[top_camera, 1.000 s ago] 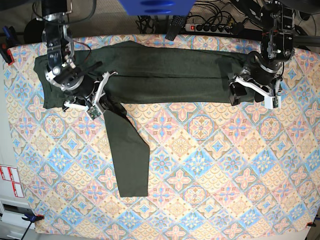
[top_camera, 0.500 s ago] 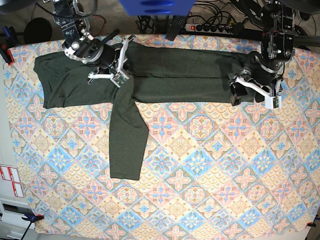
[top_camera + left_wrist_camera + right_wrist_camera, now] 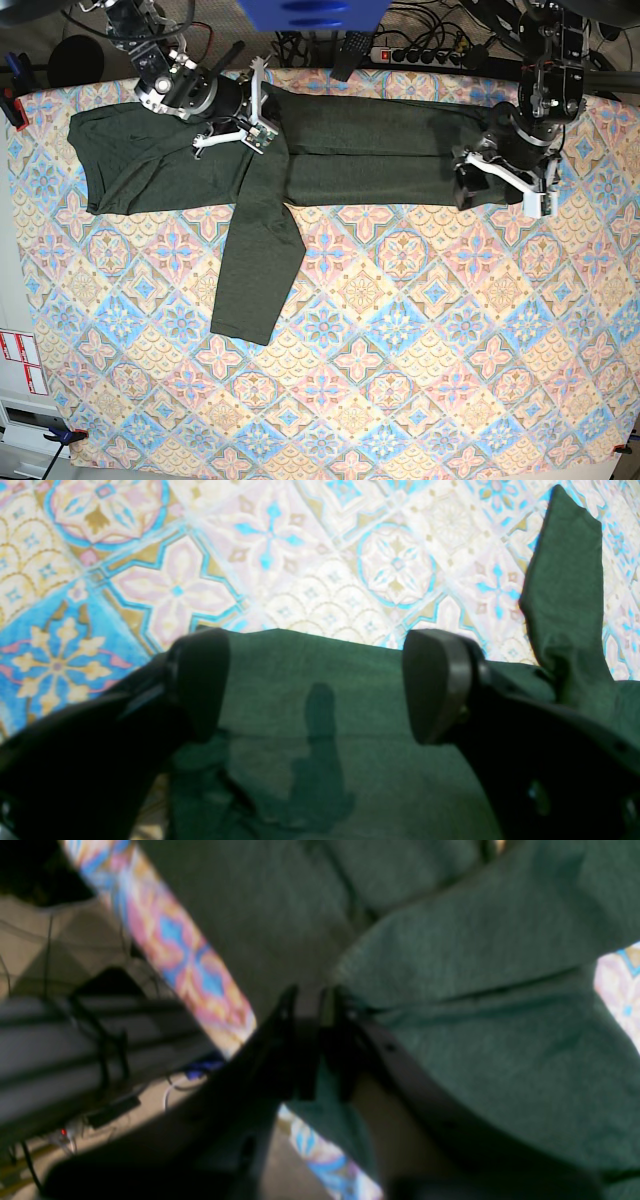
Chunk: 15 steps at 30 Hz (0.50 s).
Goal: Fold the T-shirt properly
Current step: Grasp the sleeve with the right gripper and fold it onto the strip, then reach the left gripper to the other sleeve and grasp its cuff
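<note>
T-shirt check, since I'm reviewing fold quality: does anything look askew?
Yes. One sleeve of the T-shirt hangs down across the patterned cloth, at an angle to the body's folded band, with the right gripper at its top.

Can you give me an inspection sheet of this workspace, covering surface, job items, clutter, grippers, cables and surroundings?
Surface: patterned tablecloth covers the table.
Job's things: T-shirt lies across the far side, one sleeve trailing toward the near edge.
Clutter: nothing seen.
Grippers: left gripper open, above the shirt's edge; right gripper over the shirt, jaws nearly together, grip unclear.
Cables: power strip and wires behind the table.
Surroundings: clamps at the table corners; labels beside the table.
</note>
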Each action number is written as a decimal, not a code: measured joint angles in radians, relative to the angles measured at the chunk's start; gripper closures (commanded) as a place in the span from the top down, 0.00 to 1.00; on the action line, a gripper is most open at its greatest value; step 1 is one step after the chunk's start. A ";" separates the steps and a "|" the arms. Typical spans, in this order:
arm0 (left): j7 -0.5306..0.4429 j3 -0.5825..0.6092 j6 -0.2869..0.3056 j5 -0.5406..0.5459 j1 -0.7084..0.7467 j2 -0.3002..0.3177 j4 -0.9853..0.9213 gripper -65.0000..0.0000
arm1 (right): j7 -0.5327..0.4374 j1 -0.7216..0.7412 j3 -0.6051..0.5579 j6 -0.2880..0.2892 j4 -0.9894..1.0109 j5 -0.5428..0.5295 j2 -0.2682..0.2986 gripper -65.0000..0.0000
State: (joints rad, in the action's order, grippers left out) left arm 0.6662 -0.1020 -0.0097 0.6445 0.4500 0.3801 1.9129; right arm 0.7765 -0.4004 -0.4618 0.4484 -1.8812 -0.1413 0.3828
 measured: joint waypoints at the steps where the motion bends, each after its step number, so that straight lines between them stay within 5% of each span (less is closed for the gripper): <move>1: 0.002 0.015 0.004 0.000 -0.007 -0.001 0.000 0.85 | 0.011 -0.001 0.001 0.000 0.002 0.001 0.002 0.21; 10: 0.003 0.195 0.005 -0.006 -0.182 0.000 -0.039 0.85 | -0.007 -0.006 0.243 -0.008 0.002 0.005 -0.002 0.26; 15: -0.004 0.343 -0.004 -0.005 -0.356 0.000 -0.185 0.85 | -0.004 -0.019 0.267 0.009 -0.001 -0.014 -0.011 0.26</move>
State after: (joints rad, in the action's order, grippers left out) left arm 0.6621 0.2413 -0.0139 0.6399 0.0940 0.3798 1.7283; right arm 0.7723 -0.4198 -0.1951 0.4572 -1.8824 -0.1558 0.3717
